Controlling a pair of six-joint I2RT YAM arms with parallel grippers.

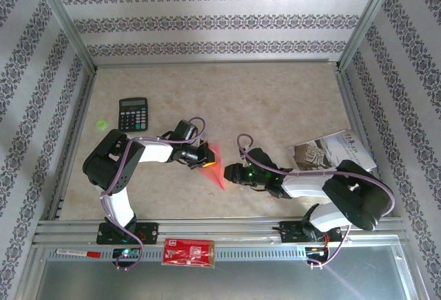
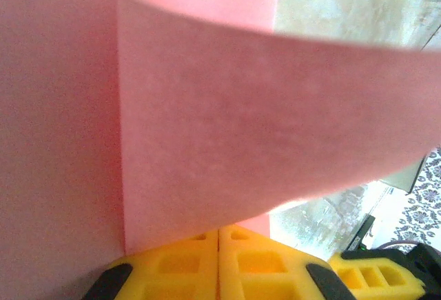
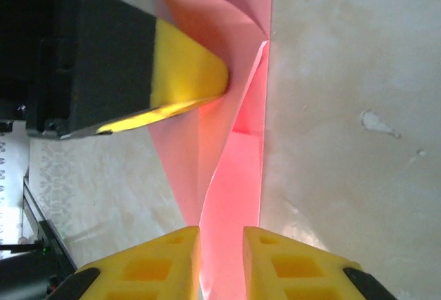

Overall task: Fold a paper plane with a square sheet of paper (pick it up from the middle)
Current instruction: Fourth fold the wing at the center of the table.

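Note:
The pink-red sheet of paper (image 1: 218,165) is folded into a slim pointed dart, a paper plane shape, lying on the table between both arms with its tip toward the near edge. My left gripper (image 1: 201,155) is shut on its left flap. In the left wrist view the yellow fingertips (image 2: 207,245) meet under the curved pink paper (image 2: 241,121). My right gripper (image 1: 231,174) is at the narrow end. In the right wrist view it (image 3: 222,234) stands slightly open with the raised paper fold (image 3: 238,169) passing through the gap. The left gripper's finger (image 3: 186,72) presses the paper farther up.
A black calculator (image 1: 133,114) and a green dot (image 1: 102,123) lie at the back left. White printed leaflets (image 1: 337,152) sit by the right arm. A red printed packet (image 1: 188,252) and a marker (image 1: 79,252) rest on the front rail. Metal frame posts border the table.

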